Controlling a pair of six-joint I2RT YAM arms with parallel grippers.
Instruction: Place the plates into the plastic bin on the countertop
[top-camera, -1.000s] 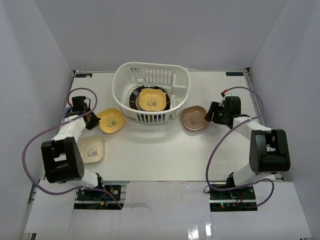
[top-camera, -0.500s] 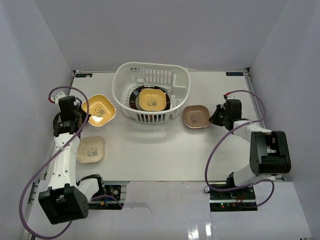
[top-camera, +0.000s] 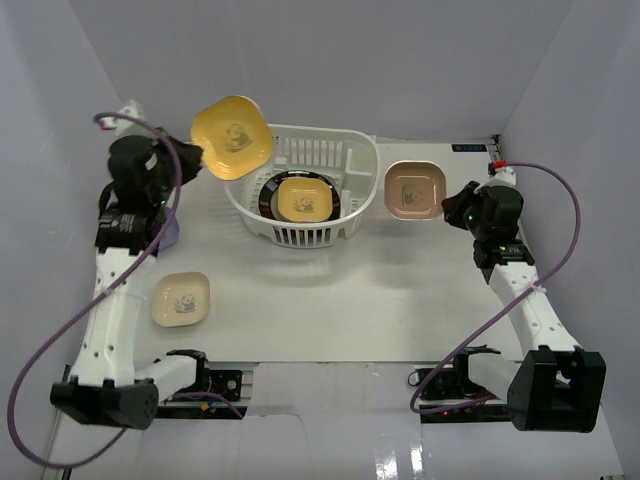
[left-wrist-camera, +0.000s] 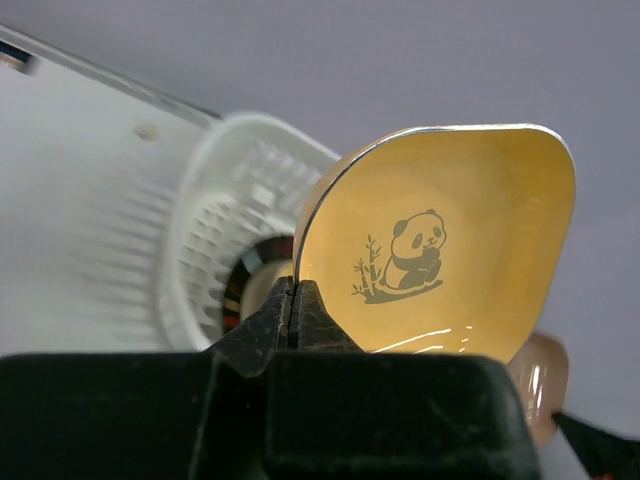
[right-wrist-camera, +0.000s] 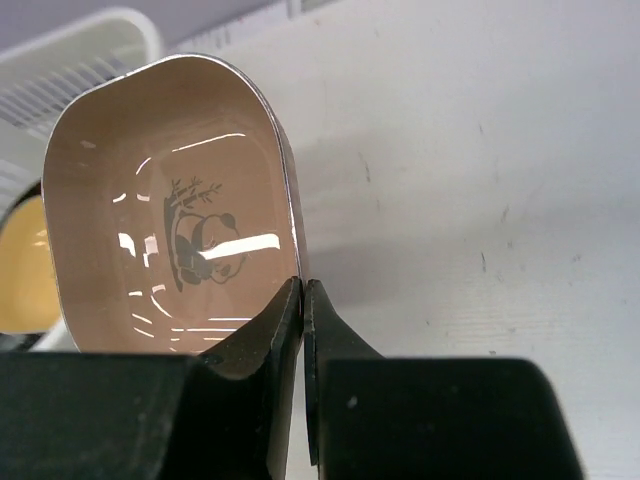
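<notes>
plastic bin (top-camera: 300, 236) open from above, large plate (top-camera: 266, 198) and small dish (top-camera: 303, 198) covering its floor.

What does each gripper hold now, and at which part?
Left gripper: yellow dish, by its rim. Right gripper: brown dish, by its rim.

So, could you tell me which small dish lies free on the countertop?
The cream dish at front left. The raised yellow dish and the brown dish are held in jaws; a second yellow dish sits inside the bin.
</notes>
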